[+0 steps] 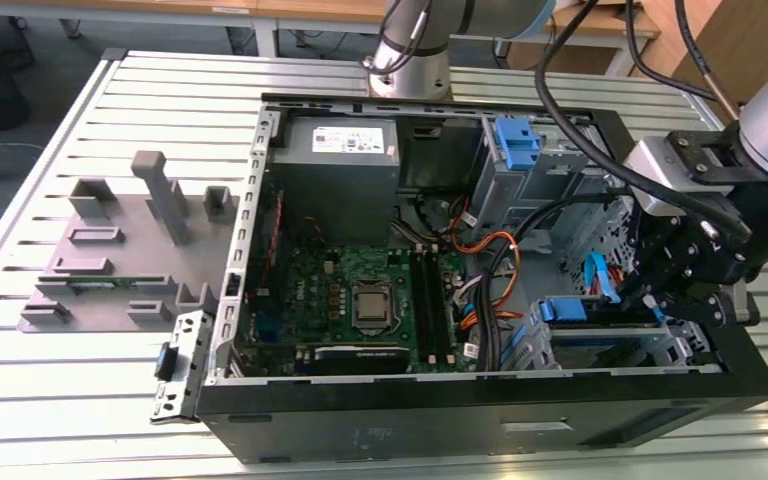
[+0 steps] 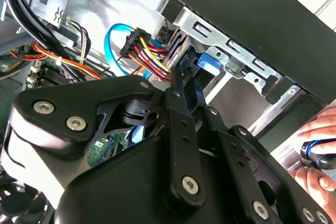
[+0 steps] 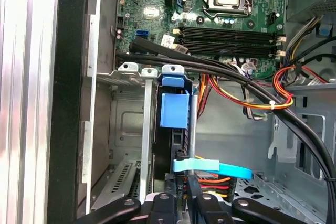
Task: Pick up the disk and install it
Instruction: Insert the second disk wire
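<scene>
- Crowding the drive cage (image 3: 131, 124) are black cables (image 3: 220, 72) and orange wires (image 3: 247, 98).
- Disk (image 3: 173, 109) sits upright in that cage.
- Gripper (image 3: 190, 184) reaches down, narrow-fingered, pinching the disk's rear edge.

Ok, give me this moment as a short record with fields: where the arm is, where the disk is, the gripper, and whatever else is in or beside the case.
setting: open computer case on a slatted metal table
gripper: gripper low in the drive bay at the exterior view's right
disk: disk on edge in the metal drive cage, blue carrier tab showing
jaws: close together at the disk's edge; grip unclear
cables: light blue data cable beside the disk
other: motherboard, grey power supply box, grey fixture on table
person: a hand outside the case
</scene>
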Motion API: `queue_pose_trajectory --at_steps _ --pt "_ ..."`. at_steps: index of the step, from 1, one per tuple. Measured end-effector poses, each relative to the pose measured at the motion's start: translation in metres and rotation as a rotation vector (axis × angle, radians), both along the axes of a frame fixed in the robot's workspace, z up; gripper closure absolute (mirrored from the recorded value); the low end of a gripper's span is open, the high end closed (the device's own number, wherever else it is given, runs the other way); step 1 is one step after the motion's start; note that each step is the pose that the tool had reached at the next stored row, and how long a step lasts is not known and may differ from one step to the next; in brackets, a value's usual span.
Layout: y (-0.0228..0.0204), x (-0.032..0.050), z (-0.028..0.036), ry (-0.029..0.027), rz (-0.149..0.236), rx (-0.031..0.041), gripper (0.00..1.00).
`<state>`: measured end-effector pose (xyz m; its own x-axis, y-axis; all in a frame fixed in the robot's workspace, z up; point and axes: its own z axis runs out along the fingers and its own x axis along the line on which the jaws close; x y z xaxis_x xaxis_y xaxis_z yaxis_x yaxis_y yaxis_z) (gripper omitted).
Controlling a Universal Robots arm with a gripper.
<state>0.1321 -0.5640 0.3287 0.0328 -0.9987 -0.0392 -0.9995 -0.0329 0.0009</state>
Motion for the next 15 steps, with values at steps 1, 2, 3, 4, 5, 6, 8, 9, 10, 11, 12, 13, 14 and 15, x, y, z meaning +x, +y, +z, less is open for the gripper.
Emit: queue_pose_trajectory --at_steps 1,2,3,4,5,6,8,9,10,11,12,13,14,15 --pt "0.0 0.0 -0.0005 0.0 0.0 -0.0002 0.79" --pt "0.0 0.0 -0.0005 0.0 0.0 -0.0005 0.79" --pt "0.0 0.0 -0.0005 0.0 0.0 -0.0006 0.79" --pt "-0.0001 0.0 -0.0005 0.0 0.0 -0.0006 0.79" --pt "0.0 0.0 -0.0005 0.0 0.0 -0.0005 0.79" --pt "0.0 0.0 -0.0006 0.0 0.0 -0.0005 0.79" --pt "0.0 0.0 -0.0006 0.0 0.0 -0.0004 0.79" --pt "0.0 0.0 -0.0007 0.0 0.0 -0.0003 0.79" --pt "0.0 0.0 -0.0007 0.0 0.0 -0.0003 0.78" --pt "0.0 0.0 -0.0007 0.0 0.0 -0.0003 0.78" --pt "0.0 0.0 -0.0007 0.0 0.0 -0.0003 0.71" --pt "0.0 0.0 -0.0007 0.0 0.0 -0.0004 0.71" --pt "0.0 0.0 -0.0007 0.0 0.0 -0.0004 0.71" --pt "0.0 0.0 -0.0003 0.0 0.0 -0.0004 0.71"
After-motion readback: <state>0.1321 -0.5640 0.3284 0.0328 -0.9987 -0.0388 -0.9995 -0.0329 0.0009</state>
